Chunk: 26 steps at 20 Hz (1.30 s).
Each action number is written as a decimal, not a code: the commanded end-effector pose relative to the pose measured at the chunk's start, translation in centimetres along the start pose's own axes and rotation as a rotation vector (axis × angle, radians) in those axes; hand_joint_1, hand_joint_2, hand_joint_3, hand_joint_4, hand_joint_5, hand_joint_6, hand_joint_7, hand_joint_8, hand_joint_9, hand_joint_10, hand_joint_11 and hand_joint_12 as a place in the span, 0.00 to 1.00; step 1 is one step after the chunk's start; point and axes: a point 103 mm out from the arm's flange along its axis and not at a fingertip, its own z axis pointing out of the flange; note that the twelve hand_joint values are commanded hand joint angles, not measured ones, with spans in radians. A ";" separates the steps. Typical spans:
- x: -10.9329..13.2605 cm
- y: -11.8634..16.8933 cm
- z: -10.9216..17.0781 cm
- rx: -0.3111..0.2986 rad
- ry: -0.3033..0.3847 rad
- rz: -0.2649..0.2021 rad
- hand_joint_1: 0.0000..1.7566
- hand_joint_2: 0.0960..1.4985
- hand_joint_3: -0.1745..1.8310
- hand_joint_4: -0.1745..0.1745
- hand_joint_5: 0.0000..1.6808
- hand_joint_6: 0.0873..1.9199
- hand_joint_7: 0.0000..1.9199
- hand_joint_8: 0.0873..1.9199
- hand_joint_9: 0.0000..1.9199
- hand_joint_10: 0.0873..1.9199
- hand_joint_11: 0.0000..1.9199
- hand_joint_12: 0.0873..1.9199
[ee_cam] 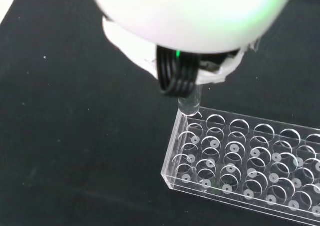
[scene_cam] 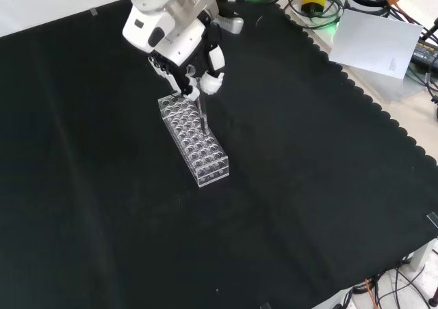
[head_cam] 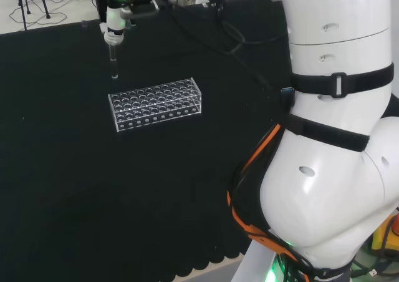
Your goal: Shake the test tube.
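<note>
Hand [scene_cam: 185, 63] hanging over the far end of the clear test tube rack [scene_cam: 194, 141] in the front view, fingers curling round the top of a glass test tube [scene_cam: 202, 114] and pinching it. Tube is hanging upright, its lower end lifted clear of the rack's holes. Rack is sitting on the black cloth [scene_cam: 308, 186].

The head camera sits behind and above the arm's base, looking over its white links [head_cam: 330, 138] across the black cloth [head_cam: 93, 188]. The front one faces back, looking steeply down. The wrist camera hangs very close. All three share the clear rack [head_cam: 156, 103] [scene_cam: 194, 141] [ee_cam: 245, 161].
</note>
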 end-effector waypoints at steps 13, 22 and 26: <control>4.1 -1.3 -2.3 -0.055 0.067 -0.086 0.77 0.21 0.57 0.00 0.90 0.13 0.83 0.11 0.87 0.30 0.73 0.49; 6.4 -1.0 -2.7 -0.064 0.046 -0.124 0.77 0.21 0.57 0.00 0.90 0.13 0.83 0.10 0.87 0.30 0.73 0.49; 2.6 -0.9 -1.3 -0.025 -0.003 -0.030 0.77 0.21 0.57 0.00 0.90 0.13 0.83 0.10 0.87 0.30 0.73 0.49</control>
